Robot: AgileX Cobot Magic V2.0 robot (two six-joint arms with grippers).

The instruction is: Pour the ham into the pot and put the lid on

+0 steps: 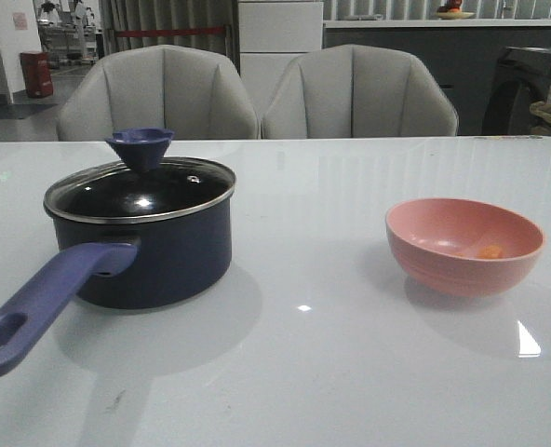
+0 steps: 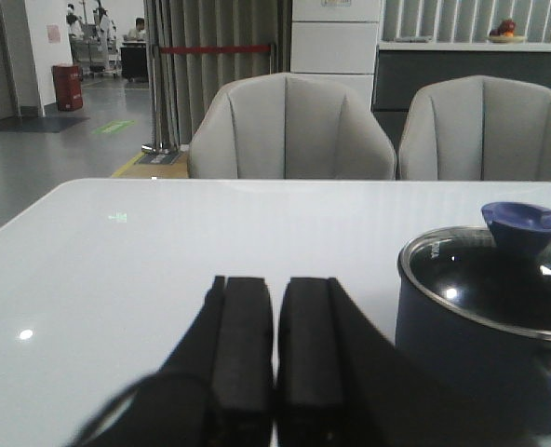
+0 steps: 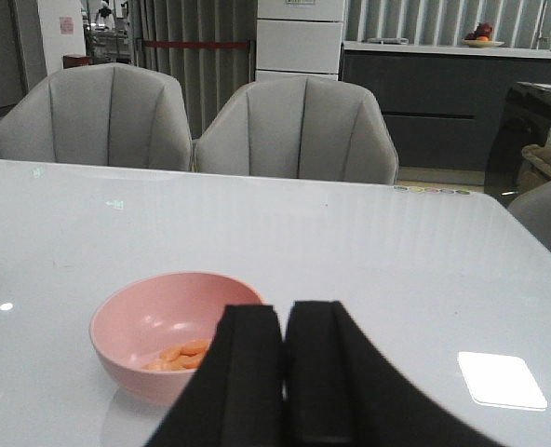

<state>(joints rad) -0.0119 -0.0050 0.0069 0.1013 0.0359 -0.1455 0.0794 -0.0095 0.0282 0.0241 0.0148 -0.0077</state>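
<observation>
The dark navy pot (image 1: 154,256) stands at the left of the table, its purple-blue handle (image 1: 43,303) pointing toward me. The glass lid (image 1: 141,191) with its funnel knob (image 1: 140,146) sits on the pot. The ham (image 1: 490,250), small orange pieces, lies in the pink bowl (image 1: 463,244) at the right; it also shows in the right wrist view (image 3: 181,355). My left gripper (image 2: 275,284) is shut and empty, near the pot (image 2: 480,317). My right gripper (image 3: 285,312) is shut and empty, beside the pink bowl (image 3: 154,326). Neither gripper shows in the front view.
Two grey chairs (image 1: 159,93) (image 1: 359,93) stand behind the table's far edge. The glossy white table (image 1: 303,372) reflects ceiling lights. A dark counter (image 1: 415,37) runs along the back wall.
</observation>
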